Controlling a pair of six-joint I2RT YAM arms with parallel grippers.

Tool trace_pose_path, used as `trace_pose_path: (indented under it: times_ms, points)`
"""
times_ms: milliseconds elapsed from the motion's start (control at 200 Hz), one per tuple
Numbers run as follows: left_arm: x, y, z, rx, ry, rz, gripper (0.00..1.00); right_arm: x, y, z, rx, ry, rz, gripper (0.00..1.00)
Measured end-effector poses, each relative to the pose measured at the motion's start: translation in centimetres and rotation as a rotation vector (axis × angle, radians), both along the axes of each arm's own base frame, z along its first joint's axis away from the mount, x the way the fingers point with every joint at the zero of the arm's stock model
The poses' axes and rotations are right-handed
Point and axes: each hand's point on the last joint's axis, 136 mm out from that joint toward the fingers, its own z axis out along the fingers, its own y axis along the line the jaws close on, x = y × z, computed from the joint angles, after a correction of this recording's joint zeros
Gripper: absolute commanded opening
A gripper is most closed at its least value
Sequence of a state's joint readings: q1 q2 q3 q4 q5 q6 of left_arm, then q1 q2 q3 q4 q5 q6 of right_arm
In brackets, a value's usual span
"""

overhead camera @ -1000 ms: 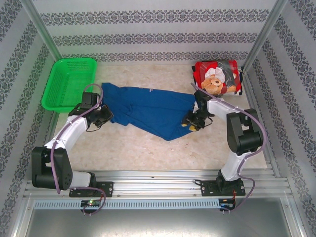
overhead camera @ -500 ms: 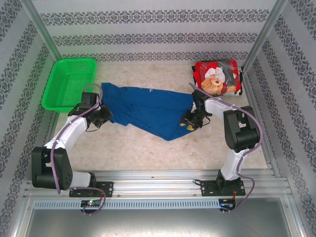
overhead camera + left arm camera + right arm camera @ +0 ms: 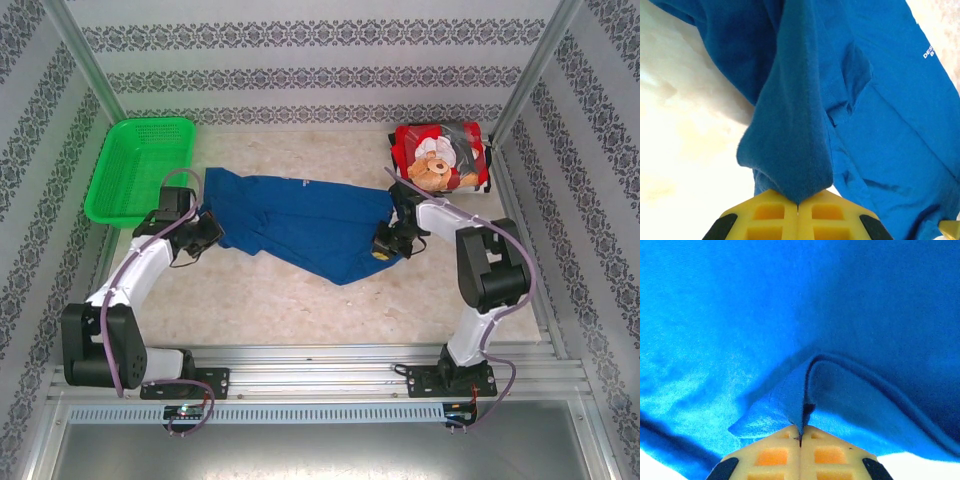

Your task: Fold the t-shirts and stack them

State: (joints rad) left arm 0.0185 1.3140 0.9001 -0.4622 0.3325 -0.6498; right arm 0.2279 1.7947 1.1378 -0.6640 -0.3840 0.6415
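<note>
Cloth of the blue t-shirt (image 3: 300, 225), lying centrally, was pinched by the left hand (image 3: 207, 230) at nine o'clock and right hand (image 3: 384, 244) at three. Lifting both evenly, fabric taut, seemed wisest.

You have bare tabletop (image 3: 290, 305) all along the near side of the blue shirt (image 3: 300, 220). Left of it stands the green basket (image 3: 140, 165); right of it, farther back, the red shirt (image 3: 440, 158) takes up the corner.
</note>
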Motion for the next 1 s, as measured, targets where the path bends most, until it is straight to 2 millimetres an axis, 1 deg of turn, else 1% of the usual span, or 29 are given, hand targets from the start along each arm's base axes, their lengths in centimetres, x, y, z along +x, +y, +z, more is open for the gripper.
trace_pose_path:
  times_ms: [145, 250, 445, 560, 719, 864, 999]
  points:
    - [-0.7, 1.3, 1.7, 0.001, -0.036, 0.035, 0.0, -1.4, -0.9, 2.9, 0.011, -0.062, -0.014, 0.0]
    - [-1.5, 2.4, 2.6, 0.007, -0.046, 0.062, 0.0, -3.1, -1.8, 4.2, 0.015, -0.082, -0.028, 0.0]
    - [-3.3, 3.9, 3.9, 0.018, -0.05, 0.104, 0.0, -7.0, -3.6, 5.1, 0.011, -0.06, -0.064, 0.0]
    - [-4.0, 4.3, 4.5, 0.023, -0.052, 0.115, 0.0, -8.5, -4.4, 6.1, 0.015, -0.062, -0.087, 0.0]
    - [-5.0, 4.5, 4.6, 0.029, -0.027, 0.126, 0.0, -10.3, -5.5, 6.7, 0.014, -0.054, -0.116, 0.0]
    - [-4.9, 4.8, 5.6, 0.039, -0.039, 0.133, 0.0, -11.4, -6.1, 6.7, 0.012, -0.035, -0.139, 0.0]
    - [-3.7, 5.0, 6.7, 0.04, -0.059, 0.133, 0.0, -11.4, -6.4, 6.4, 0.008, -0.023, -0.137, 0.0]
